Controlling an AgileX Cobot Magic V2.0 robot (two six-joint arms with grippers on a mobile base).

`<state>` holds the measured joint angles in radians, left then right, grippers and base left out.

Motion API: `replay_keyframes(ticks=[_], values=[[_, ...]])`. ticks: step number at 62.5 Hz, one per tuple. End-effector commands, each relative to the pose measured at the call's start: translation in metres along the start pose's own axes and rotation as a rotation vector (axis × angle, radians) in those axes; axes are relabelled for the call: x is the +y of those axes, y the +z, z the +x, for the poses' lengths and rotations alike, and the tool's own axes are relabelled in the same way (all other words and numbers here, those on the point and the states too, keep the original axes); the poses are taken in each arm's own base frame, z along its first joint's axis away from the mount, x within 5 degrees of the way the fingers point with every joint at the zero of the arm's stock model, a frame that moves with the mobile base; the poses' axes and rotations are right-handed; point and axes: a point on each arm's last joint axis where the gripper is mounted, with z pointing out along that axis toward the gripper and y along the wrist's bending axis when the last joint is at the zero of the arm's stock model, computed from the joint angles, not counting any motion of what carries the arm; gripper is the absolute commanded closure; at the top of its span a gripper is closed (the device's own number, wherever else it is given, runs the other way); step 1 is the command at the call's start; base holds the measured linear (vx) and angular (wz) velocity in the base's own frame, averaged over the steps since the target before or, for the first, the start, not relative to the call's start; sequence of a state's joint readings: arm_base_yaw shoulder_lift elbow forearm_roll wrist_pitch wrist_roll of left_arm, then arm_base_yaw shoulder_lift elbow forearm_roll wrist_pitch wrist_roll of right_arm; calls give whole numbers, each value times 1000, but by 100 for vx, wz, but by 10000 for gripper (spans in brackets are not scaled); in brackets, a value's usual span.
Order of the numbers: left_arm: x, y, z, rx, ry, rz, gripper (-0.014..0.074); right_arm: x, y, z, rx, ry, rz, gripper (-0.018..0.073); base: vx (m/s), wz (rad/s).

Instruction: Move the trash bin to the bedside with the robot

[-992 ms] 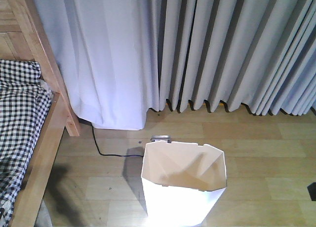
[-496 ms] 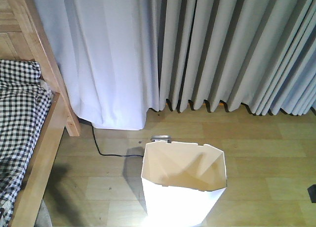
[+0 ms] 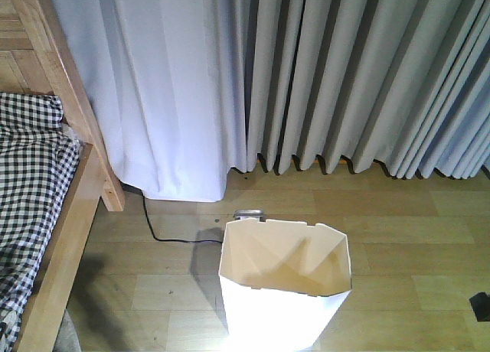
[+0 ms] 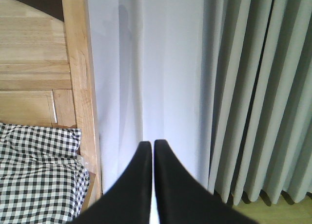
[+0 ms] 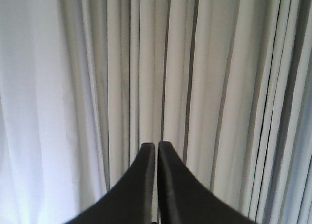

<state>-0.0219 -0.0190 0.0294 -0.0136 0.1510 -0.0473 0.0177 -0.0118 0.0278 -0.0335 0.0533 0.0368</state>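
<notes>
Trash bin (image 3: 285, 291) stands upright near bed (image 3: 53, 245); left end effector (image 4: 152, 145) and right end effector (image 5: 156, 145) pressed together

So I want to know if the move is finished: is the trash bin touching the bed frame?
Apart. The front-facing view shows bare wooden floor between the trash bin and the bed frame.

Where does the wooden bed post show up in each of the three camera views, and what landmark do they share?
Front-facing view: the bed post slants down the upper left edge.
Left wrist view: it stands upright at left, behind the left gripper.
Right wrist view: not in it.
Shared landmark: the pleated grey curtain fills the background of all three.
</notes>
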Motion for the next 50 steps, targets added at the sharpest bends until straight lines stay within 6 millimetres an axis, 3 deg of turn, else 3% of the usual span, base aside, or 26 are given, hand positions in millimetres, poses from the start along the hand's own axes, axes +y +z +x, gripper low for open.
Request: replay_keyframes(ticks=[1, 50], values=[[0, 1, 2, -60, -13, 9, 602, 0, 0, -1, -62, -1, 3, 565, 0, 0], [0, 1, 2, -60, -13, 9, 602, 0, 0, 0, -60, 25, 2, 565, 0, 0]])
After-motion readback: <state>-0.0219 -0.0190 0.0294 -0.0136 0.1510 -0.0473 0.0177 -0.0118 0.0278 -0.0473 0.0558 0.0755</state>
